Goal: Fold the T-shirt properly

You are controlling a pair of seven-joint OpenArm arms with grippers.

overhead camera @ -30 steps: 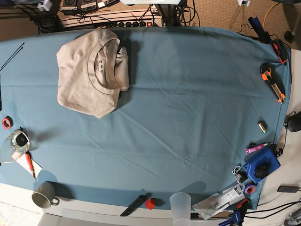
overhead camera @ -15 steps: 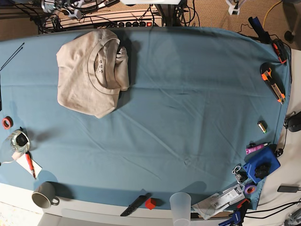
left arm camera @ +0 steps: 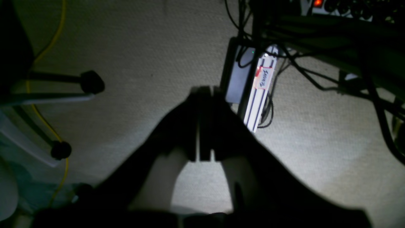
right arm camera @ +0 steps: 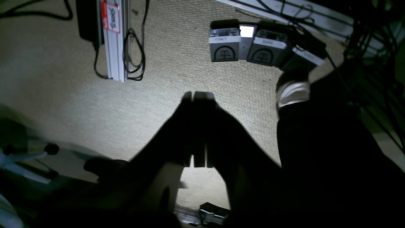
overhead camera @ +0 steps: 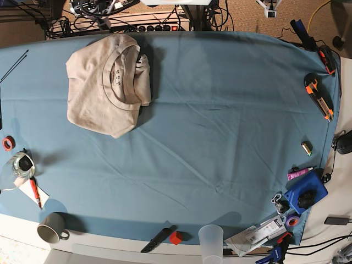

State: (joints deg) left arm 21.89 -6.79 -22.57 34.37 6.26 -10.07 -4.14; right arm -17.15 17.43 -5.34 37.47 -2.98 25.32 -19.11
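Folded beige T-shirt [overhead camera: 107, 82] at blue tablecloth's [overhead camera: 209, 137] far-left corner, worktop wrinkled, both jaws together over beige carpet [left arm camera: 142, 47], cables behind.

Your left gripper [left arm camera: 202, 93] has its jaws pressed together with nothing between them; in the left wrist view the fingers [left arm camera: 190, 126] appear as a dark silhouette tapering to a joined tip. Your right gripper [right arm camera: 198, 96] stands the same: jaws closed flat against each other, empty, the fingers [right arm camera: 186, 129] dark and in shadow. Both wrists point down toward carpeted floor. In the base view, only small parts of both arms show at the top edge.
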